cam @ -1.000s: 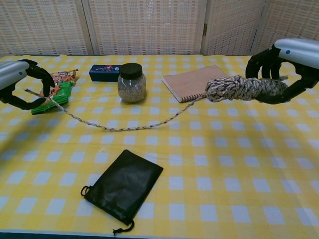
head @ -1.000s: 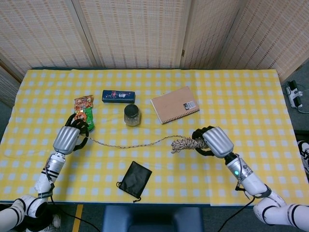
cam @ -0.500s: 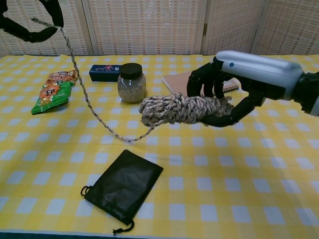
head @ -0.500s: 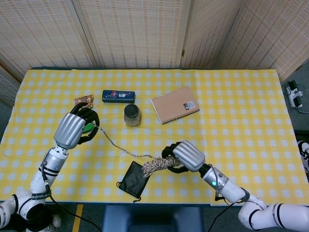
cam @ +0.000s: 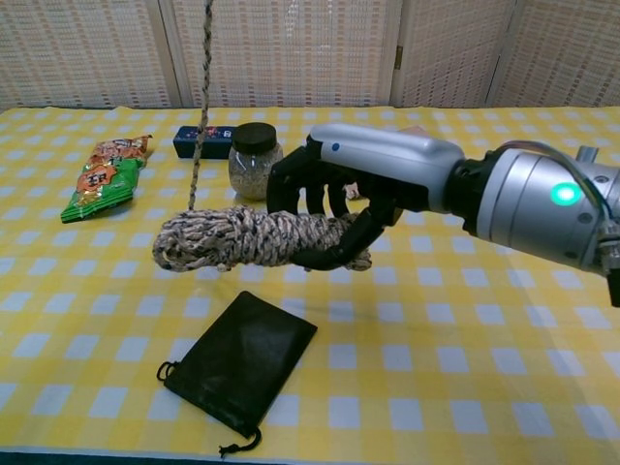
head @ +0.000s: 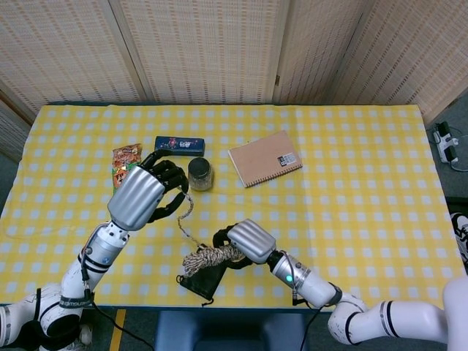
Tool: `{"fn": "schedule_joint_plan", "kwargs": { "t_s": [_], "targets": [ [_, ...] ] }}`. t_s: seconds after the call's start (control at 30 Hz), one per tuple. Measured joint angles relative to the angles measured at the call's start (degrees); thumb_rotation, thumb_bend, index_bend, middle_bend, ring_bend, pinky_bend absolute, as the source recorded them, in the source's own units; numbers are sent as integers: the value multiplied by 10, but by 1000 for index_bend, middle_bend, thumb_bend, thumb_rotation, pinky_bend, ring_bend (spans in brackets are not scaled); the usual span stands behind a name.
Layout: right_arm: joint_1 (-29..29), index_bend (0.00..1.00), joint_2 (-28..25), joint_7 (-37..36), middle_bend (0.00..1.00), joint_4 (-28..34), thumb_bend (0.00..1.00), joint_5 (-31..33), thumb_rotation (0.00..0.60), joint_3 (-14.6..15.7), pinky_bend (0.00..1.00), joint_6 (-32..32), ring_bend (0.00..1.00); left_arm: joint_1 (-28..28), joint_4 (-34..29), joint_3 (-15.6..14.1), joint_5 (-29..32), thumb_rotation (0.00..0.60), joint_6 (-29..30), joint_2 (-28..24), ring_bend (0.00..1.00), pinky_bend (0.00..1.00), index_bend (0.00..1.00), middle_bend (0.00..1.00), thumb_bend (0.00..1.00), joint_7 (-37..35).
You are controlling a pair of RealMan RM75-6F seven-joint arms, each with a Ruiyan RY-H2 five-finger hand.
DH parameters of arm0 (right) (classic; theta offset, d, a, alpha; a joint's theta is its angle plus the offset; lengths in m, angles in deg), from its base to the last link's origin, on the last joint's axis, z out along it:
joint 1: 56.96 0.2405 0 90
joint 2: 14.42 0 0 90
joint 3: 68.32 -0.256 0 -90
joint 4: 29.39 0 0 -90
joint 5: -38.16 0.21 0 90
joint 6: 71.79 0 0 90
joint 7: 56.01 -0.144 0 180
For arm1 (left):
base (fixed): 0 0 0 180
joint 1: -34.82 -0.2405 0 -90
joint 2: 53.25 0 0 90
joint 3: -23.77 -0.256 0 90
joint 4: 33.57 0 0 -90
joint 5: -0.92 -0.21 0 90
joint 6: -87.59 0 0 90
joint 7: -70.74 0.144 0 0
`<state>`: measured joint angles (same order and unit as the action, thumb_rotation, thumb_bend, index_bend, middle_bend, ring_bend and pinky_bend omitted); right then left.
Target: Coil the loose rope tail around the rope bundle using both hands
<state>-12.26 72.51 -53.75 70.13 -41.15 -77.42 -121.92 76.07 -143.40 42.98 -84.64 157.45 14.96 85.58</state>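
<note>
My right hand (cam: 339, 208) grips the speckled rope bundle (cam: 242, 237) and holds it level above the table, over the black pouch (cam: 242, 358). The bundle (head: 208, 257) shows in the head view just left of that hand (head: 245, 241). The loose tail (cam: 201, 107) rises almost straight up from the bundle's left end and leaves the top of the chest view. In the head view the tail (head: 184, 223) runs up to my left hand (head: 146, 194), which is raised high and holds its upper end in curled fingers.
A black drawstring pouch (head: 199, 278) lies near the front edge. Behind stand a lidded jar (cam: 255, 160), a blue box (cam: 199, 140), a brown notebook (head: 265, 158) and a snack packet (cam: 102, 174) at the left.
My right hand has carried the bundle further left and toward me. My left hand has risen and moved right, pulling the tail nearly vertical.
</note>
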Motion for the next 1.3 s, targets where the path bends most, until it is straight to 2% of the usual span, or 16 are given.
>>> {"fn": "schedule_joint_plan", "kwargs": {
  "t_s": [0.2, 0.43, 0.7, 0.87, 1.1, 1.3],
  "targets": [
    [18, 812, 35, 19, 666, -4, 609, 72, 600, -25, 598, 13, 690, 9, -41, -7, -8, 600, -6, 6, 447, 247, 678, 555, 523, 1],
    [31, 826, 107, 18, 677, -39, 636, 153, 600, -76, 619, -14, 703, -8, -68, -47, -42, 600, 1, 0, 446, 204, 678, 555, 523, -24],
    [26, 836, 170, -57, 677, -104, 636, 162, 600, -118, 620, -78, 703, -47, -63, -98, -84, 600, 26, -20, 444, 182, 678, 555, 523, -82],
    [12, 848, 199, -128, 684, -132, 636, 143, 600, -139, 627, -126, 709, -83, -20, -126, -97, 600, 56, -25, 441, 167, 678, 556, 524, -124],
    [-13, 851, 189, -257, 687, -129, 635, 117, 600, -153, 630, -128, 710, -114, 61, -146, -68, 600, 69, -19, 436, 162, 678, 555, 524, -191],
    [-39, 853, 126, -370, 688, -88, 636, 71, 600, -142, 635, -100, 716, -114, 126, -147, -3, 600, 18, -3, 429, 159, 678, 556, 525, -213]
  ]
}}
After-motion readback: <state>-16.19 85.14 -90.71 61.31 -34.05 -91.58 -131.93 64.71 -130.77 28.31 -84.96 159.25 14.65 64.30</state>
